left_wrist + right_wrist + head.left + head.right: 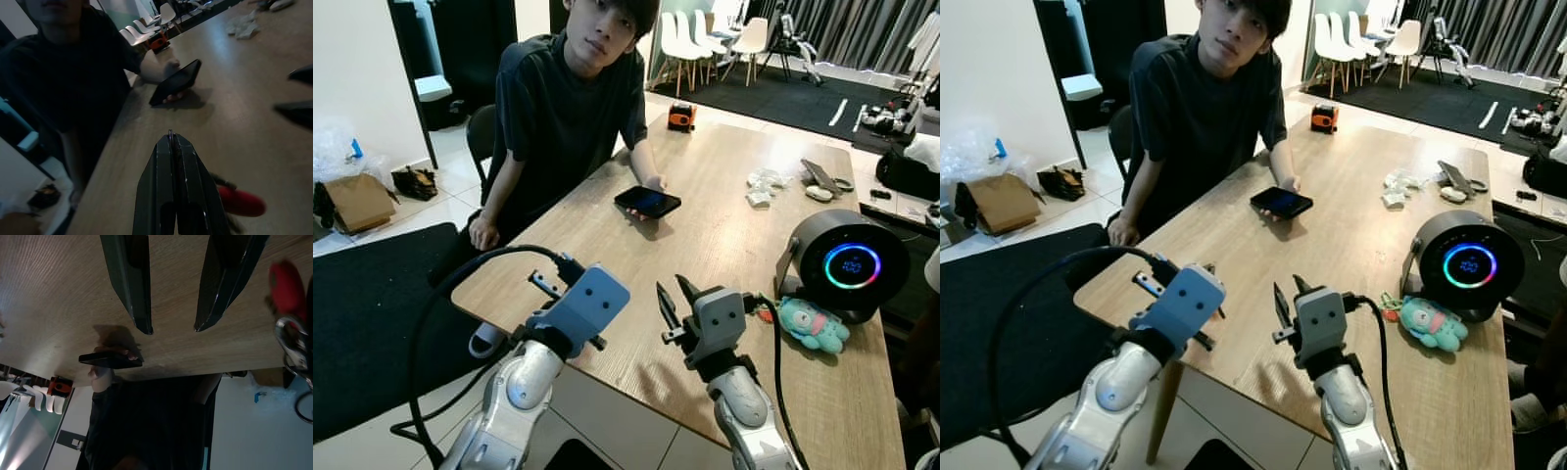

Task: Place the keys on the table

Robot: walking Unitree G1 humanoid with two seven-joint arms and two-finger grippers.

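My left gripper (170, 134) hovers over the near left part of the wooden table (724, 245), shut on the keys, a thin metal edge showing between its tips. A red key fob (242, 203) hangs under the fingers. The right wrist view shows the same red fob (286, 281) with metal key rings (293, 347) dangling from it. My right gripper (674, 294) stands open just right of the left one, low over the table's near edge, with nothing between its fingers (139, 308).
A person sits at the table's left side, holding a black phone (648, 202) on it. A round black speaker (847, 262) with a glowing ring and a teal plush toy (814, 325) stand at the right. An orange tape measure (680, 117) and crumpled tissues (764, 186) lie farther back.
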